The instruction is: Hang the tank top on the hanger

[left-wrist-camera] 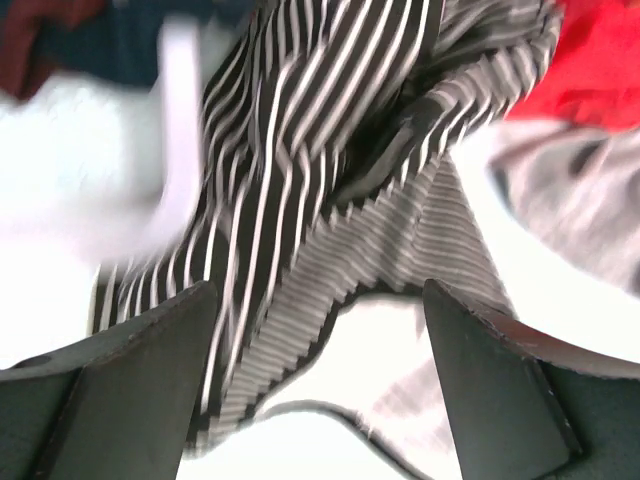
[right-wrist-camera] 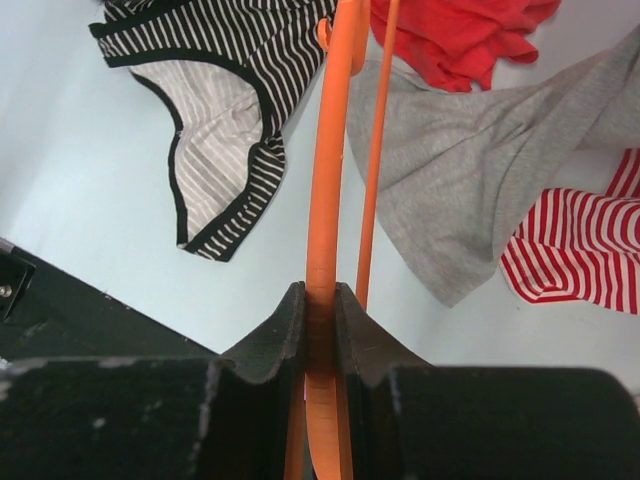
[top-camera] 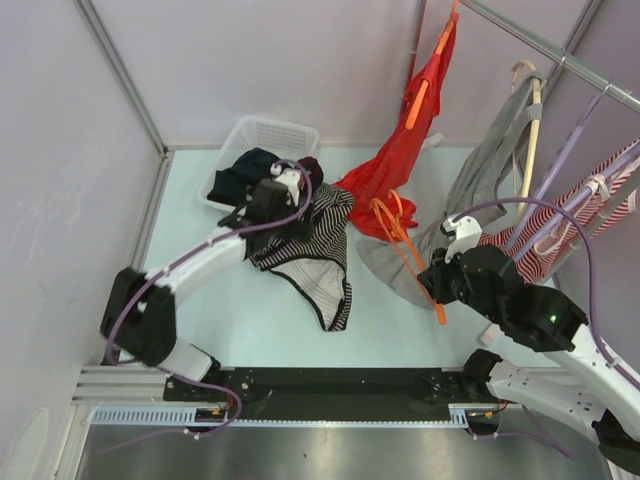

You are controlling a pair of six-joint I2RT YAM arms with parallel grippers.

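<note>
Top external overview: I read the table (top-camera: 250, 320) from left to right, with both arm bases at its near edge.
Basket: a white mesh basket (top-camera: 262, 132) sits at the far left, and dark clothes (top-camera: 243, 170) are heaped over its near rim.
Left gripper: my left gripper (top-camera: 297, 197) sits at the far end of the tank top, just beside the basket. The left wrist view is blurred, but its fingers (left-wrist-camera: 130, 390) stand wide apart with striped cloth beyond the gap, and I see nothing pinched between them.
Tank top: the tank top (top-camera: 318, 255) lies crumpled on the table left of centre, just left of the hanger. Its dark-edged end points toward the arm bases.
Hanger: the orange hanger (top-camera: 400, 235) slants from the red garment's hem down toward my right arm.
Red garment: the red garment (top-camera: 400, 150) hangs on a second orange hanger (top-camera: 420, 100), and its hem is pooled on the table.
Right gripper: my right gripper (top-camera: 440, 285) is closed tight on one bar of the hanger. On the right wrist view its fingers (right-wrist-camera: 270, 340) press the orange bar from both sides with no gap.
Grey garment: a grey garment (top-camera: 480, 180) drapes from the rail (top-camera: 540, 45) to the table, under the hanger's near end.
Far right: lilac hangers (top-camera: 565, 160) on the rail carry a red-and-white striped garment (top-camera: 555, 240).
</note>
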